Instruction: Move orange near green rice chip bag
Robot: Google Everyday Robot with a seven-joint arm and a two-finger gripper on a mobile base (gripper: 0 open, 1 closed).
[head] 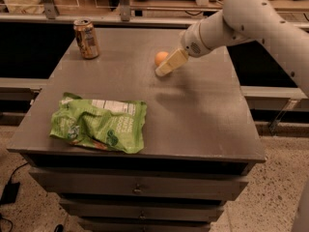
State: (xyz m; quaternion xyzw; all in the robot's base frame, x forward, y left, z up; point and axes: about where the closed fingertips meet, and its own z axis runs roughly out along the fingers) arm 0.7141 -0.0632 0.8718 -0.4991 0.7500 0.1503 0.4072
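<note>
The orange [160, 58] (small, smooth, round) is sitting far-centre on the grey desk [203, 120], with the end effector [164, 69] hovering just beside it on its right side. I cannot tell its opening. The green rice chip bag [99, 124] is lying well apart, front-left, above speckled flooring [280, 202].

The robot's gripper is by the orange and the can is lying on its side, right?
No. The camera view shows the can standing upright, not lying on its side. The gripper is indeed by the orange.
</note>
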